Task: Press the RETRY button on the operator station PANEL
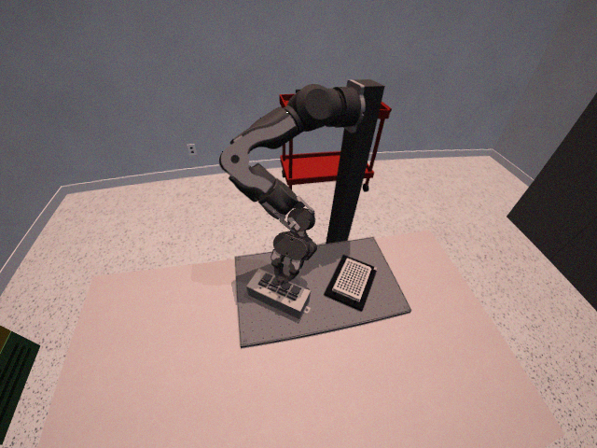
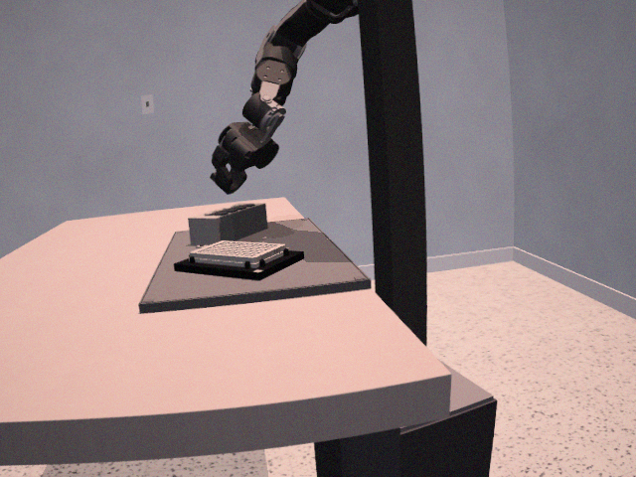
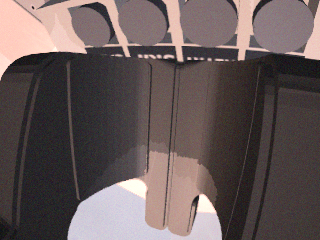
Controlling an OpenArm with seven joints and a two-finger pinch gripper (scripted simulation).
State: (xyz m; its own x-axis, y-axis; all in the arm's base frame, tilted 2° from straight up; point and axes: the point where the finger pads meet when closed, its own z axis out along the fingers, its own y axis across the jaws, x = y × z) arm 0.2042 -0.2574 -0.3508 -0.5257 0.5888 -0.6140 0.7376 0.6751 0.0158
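Observation:
The grey PANEL box [image 1: 278, 291] stands on the left part of the dark baseplate [image 1: 318, 294], with four dark buttons in a row on top. My gripper [image 1: 284, 275] is shut and empty. It hangs a little above the middle of the button row, clear of the box in the side view [image 2: 228, 186]. In the wrist view the shut fingers [image 3: 171, 220] hide the lamps and almost all of the printed names. Four round buttons [image 3: 180, 22] show beyond them, all grey. The 96-well plate E01 [image 1: 352, 278] [image 2: 238, 265] lies flat on its black nest N1, to the right of the panel.
The arm's dark post [image 1: 354, 163] rises at the back edge of the baseplate. A red cart [image 1: 327, 163] stands behind it on the floor. The plate and nest lie about a hand's width right of the panel.

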